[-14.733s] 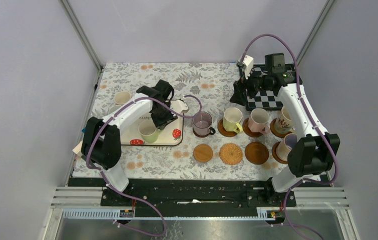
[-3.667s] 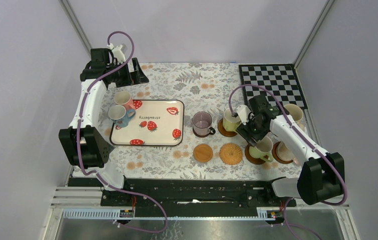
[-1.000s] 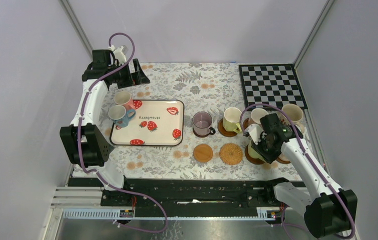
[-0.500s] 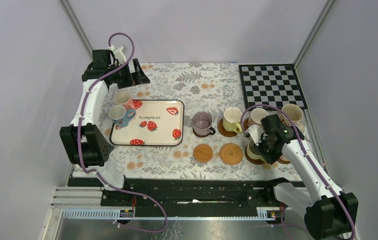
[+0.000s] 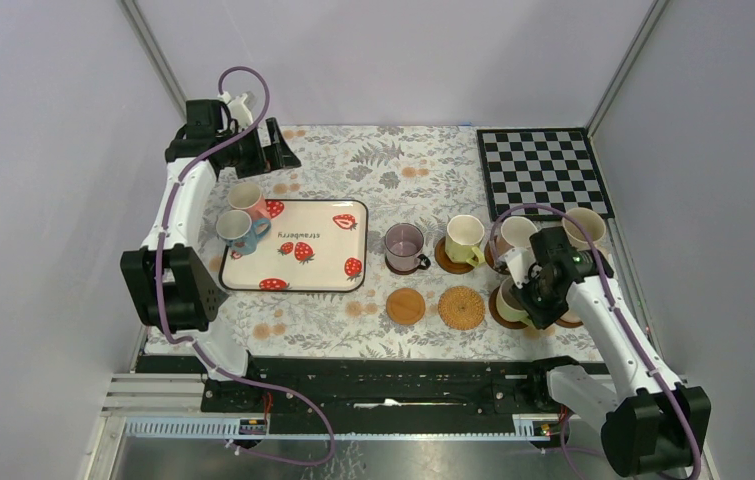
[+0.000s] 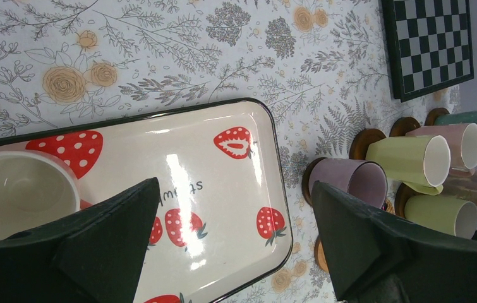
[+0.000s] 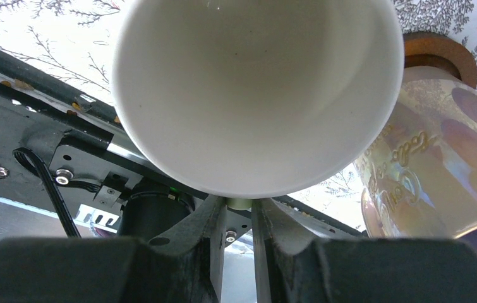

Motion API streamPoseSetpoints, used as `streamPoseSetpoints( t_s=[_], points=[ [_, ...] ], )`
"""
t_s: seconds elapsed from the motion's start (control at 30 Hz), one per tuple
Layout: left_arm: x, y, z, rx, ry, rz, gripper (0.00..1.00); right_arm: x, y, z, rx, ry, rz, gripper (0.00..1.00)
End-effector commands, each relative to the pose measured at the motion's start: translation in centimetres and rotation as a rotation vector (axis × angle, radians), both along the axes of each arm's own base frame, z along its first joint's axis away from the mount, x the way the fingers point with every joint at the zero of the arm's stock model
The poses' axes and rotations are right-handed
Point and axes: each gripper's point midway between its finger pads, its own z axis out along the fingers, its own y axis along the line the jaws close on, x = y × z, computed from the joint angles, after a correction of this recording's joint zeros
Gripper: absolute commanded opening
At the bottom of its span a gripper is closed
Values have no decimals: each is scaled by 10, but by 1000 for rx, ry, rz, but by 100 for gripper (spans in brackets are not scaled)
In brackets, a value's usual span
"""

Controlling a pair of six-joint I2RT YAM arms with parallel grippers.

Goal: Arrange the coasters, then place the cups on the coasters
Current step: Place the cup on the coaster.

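My right gripper (image 5: pixel 523 292) (image 7: pixel 239 211) is shut on the handle of a pale green cup (image 5: pixel 506 301) (image 7: pixel 254 88), which sits over a dark coaster (image 5: pixel 498 315) in the front row. Behind it, a purple cup (image 5: pixel 405 245), a yellow cup (image 5: pixel 465 238), a pink cup (image 5: pixel 516 233) and a cream cup (image 5: pixel 583 225) stand on coasters. An iridescent cup (image 7: pixel 425 170) is right beside the green one. A plain coaster (image 5: pixel 405 306) and a woven coaster (image 5: pixel 462 307) lie bare. My left gripper (image 5: pixel 278 150) (image 6: pixel 235 184) hangs open at the back left, above the tray.
The strawberry tray (image 5: pixel 313 268) (image 6: pixel 223 208) carries a pink cup (image 5: pixel 246 198) and a blue-handled cup (image 5: pixel 235 230) at its left end. A checkerboard mat (image 5: pixel 543 170) (image 6: pixel 428 44) lies at the back right. The table's front rail runs just beyond the green cup.
My right gripper has closed onto the green cup's handle and its arm has moved down and to the front. The left arm has moved up and to the back.
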Motion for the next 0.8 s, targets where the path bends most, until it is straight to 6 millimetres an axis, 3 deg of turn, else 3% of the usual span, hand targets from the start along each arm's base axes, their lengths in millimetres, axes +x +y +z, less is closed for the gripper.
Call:
streamPoseSetpoints(
  t_s=[0.0,0.53,0.77],
  points=[
    [12,-5,12,-21,-61,-25,99,5,-4,9,1,-20,-21,0],
    [13,-4,9,-16,-56,-18,99,20,-12,3,-17,-40,-30,0],
    [13,-5,5,-21,-46,-21,99,20,-14,10,-17,-64,-36,0]
  ],
)
